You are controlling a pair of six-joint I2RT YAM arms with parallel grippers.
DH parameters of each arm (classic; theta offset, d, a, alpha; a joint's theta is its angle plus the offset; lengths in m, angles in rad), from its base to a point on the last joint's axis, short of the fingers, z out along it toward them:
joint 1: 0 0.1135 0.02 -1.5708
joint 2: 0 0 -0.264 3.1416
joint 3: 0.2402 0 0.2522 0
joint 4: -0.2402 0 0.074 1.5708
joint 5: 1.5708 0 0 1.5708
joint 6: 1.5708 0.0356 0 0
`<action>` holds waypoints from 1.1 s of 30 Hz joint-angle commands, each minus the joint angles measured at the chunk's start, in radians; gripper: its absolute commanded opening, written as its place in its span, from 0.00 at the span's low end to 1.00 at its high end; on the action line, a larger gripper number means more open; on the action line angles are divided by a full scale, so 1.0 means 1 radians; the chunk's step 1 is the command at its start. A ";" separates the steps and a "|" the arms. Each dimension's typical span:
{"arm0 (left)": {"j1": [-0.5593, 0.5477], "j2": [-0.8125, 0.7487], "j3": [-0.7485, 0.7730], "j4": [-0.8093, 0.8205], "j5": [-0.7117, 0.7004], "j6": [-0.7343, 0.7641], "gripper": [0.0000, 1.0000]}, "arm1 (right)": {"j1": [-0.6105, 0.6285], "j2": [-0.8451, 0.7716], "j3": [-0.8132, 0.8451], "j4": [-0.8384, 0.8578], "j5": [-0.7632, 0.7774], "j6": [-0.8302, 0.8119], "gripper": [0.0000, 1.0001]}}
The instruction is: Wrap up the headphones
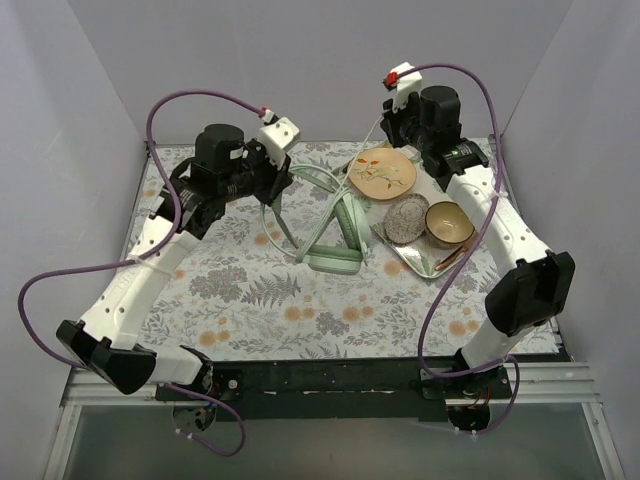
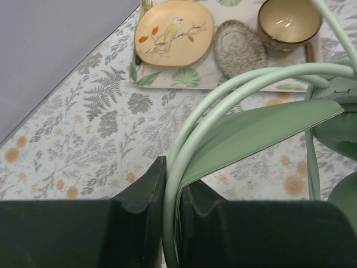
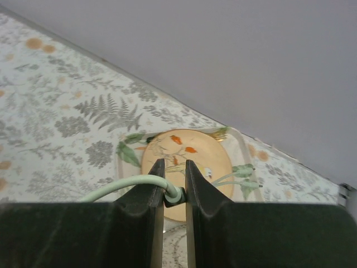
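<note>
The pale mint-green headphones (image 1: 335, 238) hang from my left gripper above the flowered cloth, ear cups toward the front. My left gripper (image 1: 278, 192) is at their left side. In the left wrist view it (image 2: 172, 167) is shut on the headband's thin wires and flat band (image 2: 251, 125), and an ear cup (image 2: 341, 134) shows at the right edge. My right gripper (image 1: 388, 128) is raised at the back, over the plate. In the right wrist view it (image 3: 173, 167) is shut on the plug end of the green cable (image 3: 128, 183), which trails off to the left.
A tray (image 1: 420, 262) at the back right holds an orange bird plate (image 1: 382, 172), a speckled dish (image 1: 407, 217) and a brown bowl (image 1: 449, 222). These also show in the left wrist view: plate (image 2: 173, 32), dish (image 2: 240, 47), bowl (image 2: 289, 19). Grey walls enclose three sides.
</note>
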 commanded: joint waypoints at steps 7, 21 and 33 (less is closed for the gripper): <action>-0.001 -0.012 0.340 0.001 0.134 -0.368 0.00 | 0.095 -0.079 -0.388 0.422 -0.514 0.123 0.06; -0.001 0.026 0.454 0.066 -0.045 -0.418 0.00 | 0.167 -0.095 -0.745 1.008 -0.506 0.470 0.33; -0.001 0.026 0.508 0.064 -0.126 -0.401 0.00 | 0.168 -0.111 -0.881 1.057 -0.443 0.480 0.48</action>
